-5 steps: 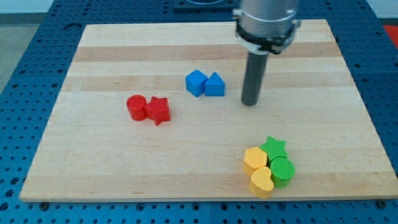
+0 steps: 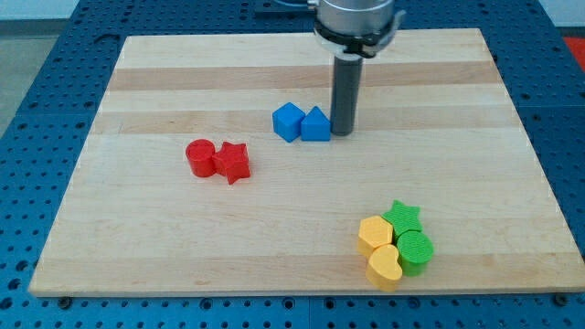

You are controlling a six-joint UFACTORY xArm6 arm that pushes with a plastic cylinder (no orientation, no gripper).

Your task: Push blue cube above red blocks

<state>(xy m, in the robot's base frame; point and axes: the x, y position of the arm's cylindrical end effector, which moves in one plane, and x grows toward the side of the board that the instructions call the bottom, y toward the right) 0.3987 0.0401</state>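
camera view: we read no brand, label or writing anywhere. our rod hangs upright from the far edge of the wooden board (image 2: 512, 110), and my tip (image 2: 343, 133) rests just right of the blue triangular block (image 2: 315, 124), touching or nearly so. we carry no fingers, so nothing is apart, together or clamped. the blue cube (image 2: 288, 122) sits touching the triangular block's left side, at board centre, with that block between it and my tip. the red cylinder (image 2: 200, 157) and red star (image 2: 233, 162) touch each other, left of and nearer than the cube. near right, a yellow hexagon (image 2: 374, 234), yellow heart (image 2: 385, 266), green star (image 2: 402, 217) and green cylinder (image 2: 415, 250) cluster together.
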